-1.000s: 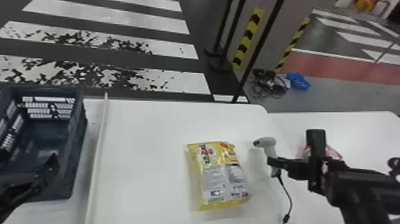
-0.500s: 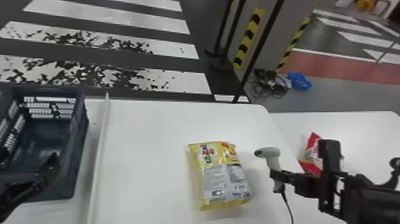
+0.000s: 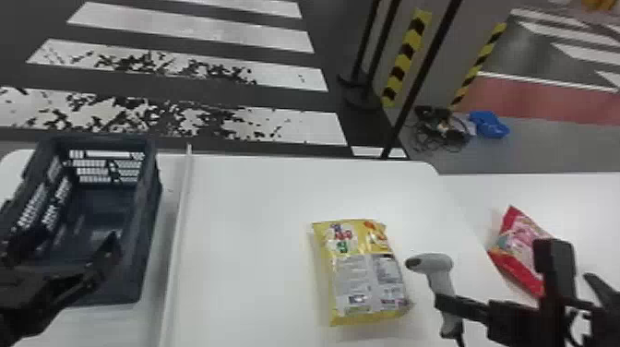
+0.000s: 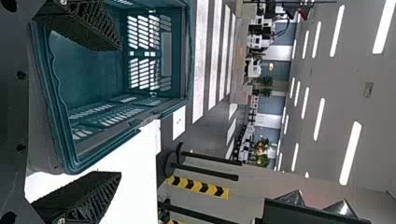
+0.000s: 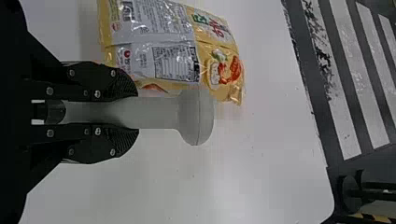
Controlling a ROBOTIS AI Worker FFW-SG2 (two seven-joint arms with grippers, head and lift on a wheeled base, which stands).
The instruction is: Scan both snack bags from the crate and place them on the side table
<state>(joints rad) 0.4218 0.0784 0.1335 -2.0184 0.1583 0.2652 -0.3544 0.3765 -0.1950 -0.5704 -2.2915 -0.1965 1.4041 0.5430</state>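
- The step in hand looks like scanning the second snack: the yellow bag [image 3: 364, 277] lies on the main desk [image 3: 249, 240], printed back panel up, between the crate [image 3: 147, 207] on the left and the scanner [image 3: 431, 263] on the right.
- The right gripper [image 5: 138, 112] has its jaws closed around the scanner's handle; the scanner's nose points left, towards the bag. Whether a reading has been taken, I cannot tell.
- The red bag [image 3: 519, 242] rests on the side desk [image 3: 572, 198] at the right, so that one seems to be done.
- The left gripper [image 4: 121, 110] is by the crate at the left, jaws spread wide with nothing between them.
- If the scan is still owed, the next move calls for bringing the scanner's nose over the small code [image 3: 357, 300] at the near end of the bag's panel, tilted down and held steady.
- Shiny, creased film could throw glare or bend the code, so a slight change of angle may be needed.
- After that, the yellow bag must go right to the side desk. The right jaws would have to give up the scanner first, then take the soft bag gently and set it beside the red one.
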